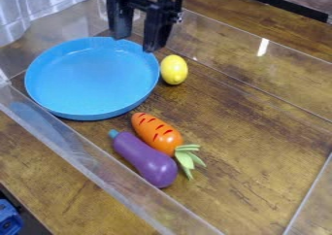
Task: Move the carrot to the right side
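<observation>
The orange toy carrot (157, 130) with dark stripes lies on the wooden table in the lower middle, its green leafy top (189, 157) pointing down-right. It touches a purple toy eggplant (144, 159) lying just below-left of it. My gripper (139, 29) hangs at the top of the view, above the far rim of the blue plate (52, 93), well away from the carrot. Its two dark fingers point down with a gap between them and hold nothing.
A yellow lemon (173, 69) sits just right of the blue plate. A clear low wall (78, 153) frames the work area on the left and front. Bare wooden tabletop (266, 113) spreads to the right of the carrot.
</observation>
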